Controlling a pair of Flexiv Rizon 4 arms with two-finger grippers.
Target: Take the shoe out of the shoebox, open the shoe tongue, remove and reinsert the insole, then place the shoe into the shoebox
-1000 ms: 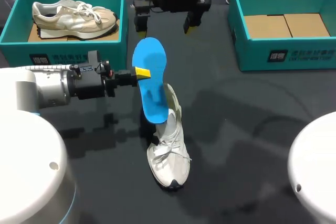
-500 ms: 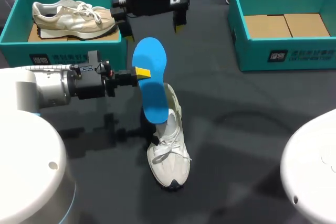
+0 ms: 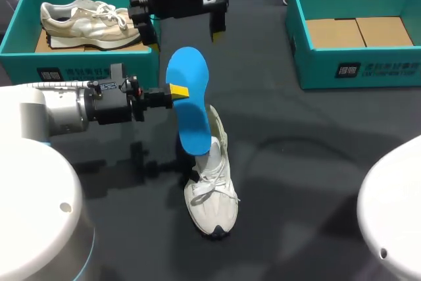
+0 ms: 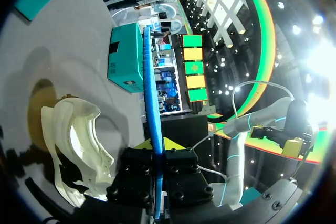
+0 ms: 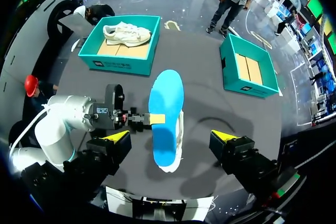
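Observation:
My left gripper [image 3: 176,91] is shut on a blue insole [image 3: 187,103] and holds it upright, its lower end at the opening of the white shoe [image 3: 212,185] lying on the dark table. In the left wrist view the insole [image 4: 151,93] runs edge-on between the yellow tips of the left gripper [image 4: 155,144], with the open white shoe [image 4: 73,140] beside them. My right gripper [image 3: 181,29] hangs open, high over the far side of the table. Seen from the right gripper [image 5: 170,137], the insole [image 5: 165,108] and shoe [image 5: 169,166] lie far below it.
A teal shoebox [image 3: 85,67] at the far left holds a beige shoe [image 3: 92,21]. A second teal shoebox [image 3: 362,67] at the far right shows only its cardboard bottom. Bare dark table lies between the white shoe and the right box.
The right gripper has drifted to the left above the far side of the table. The left arm, insole and shoe have not moved.

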